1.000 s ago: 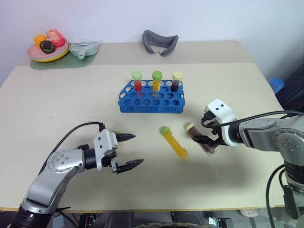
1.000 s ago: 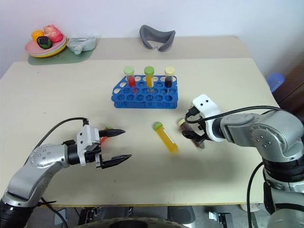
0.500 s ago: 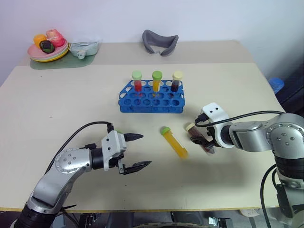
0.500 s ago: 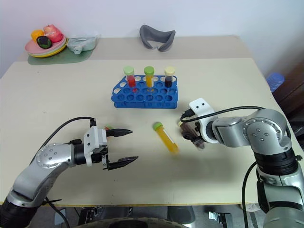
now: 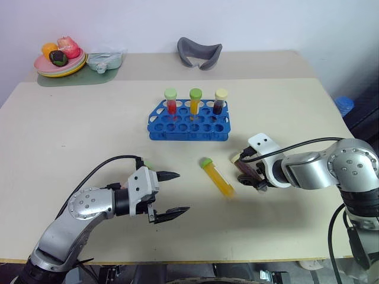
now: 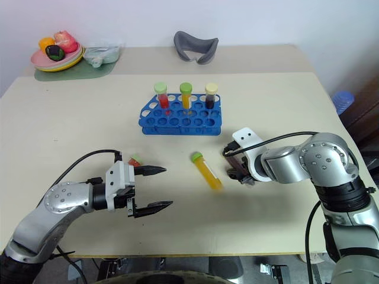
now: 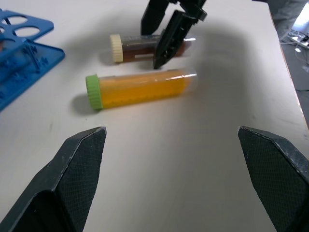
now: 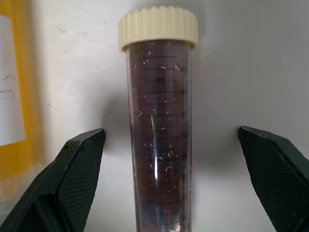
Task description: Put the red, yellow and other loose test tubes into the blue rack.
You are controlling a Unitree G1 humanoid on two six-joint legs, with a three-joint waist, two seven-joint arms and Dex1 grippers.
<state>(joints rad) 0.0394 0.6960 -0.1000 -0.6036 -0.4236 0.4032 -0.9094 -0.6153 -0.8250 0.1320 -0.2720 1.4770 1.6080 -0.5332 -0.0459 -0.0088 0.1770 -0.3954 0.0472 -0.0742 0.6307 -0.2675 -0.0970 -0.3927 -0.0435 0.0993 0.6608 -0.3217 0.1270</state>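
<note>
My right pincer (image 6: 239, 174) is down over the dark maroon tube (image 8: 159, 145), which lies flat on the desk (image 5: 71, 130) right of centre in the head views, pale cap (image 5: 235, 158) toward the blue rack (image 5: 188, 120). Wrist view shows the tube centred between my two fingers (image 8: 77, 164), both standing clear of it with desk showing on each side, so jaws open, nothing gripped yet. I straddle the barrel below the cap, I reckon so the cap end stays free to stand upright after pickup. The yellow tube (image 5: 217, 177) lies just beside the maroon one, roughly parallel, green cap (image 5: 205, 162) also toward the rack; tight gap, so the inner finger risks nudging it on closing. My left pincer (image 5: 169, 193) hangs low over the desk in the lower left of the head views, jaws spread wide and empty, pointing toward the two lying tubes, probably staged for the yellow one. A bit of red with a green cap (image 6: 134, 160) peeks just behind the left pincer in the right eye view, likely the red tube; most of it is hidden. The rack sits centre frame, already holding three capped tubes (image 5: 195, 100) upright in its back row, front holes free. At the far edge: a plate of toy fruit (image 5: 59, 59) upper left, a grey curved thing (image 5: 199, 52) top centre, well clear of the work.
</note>
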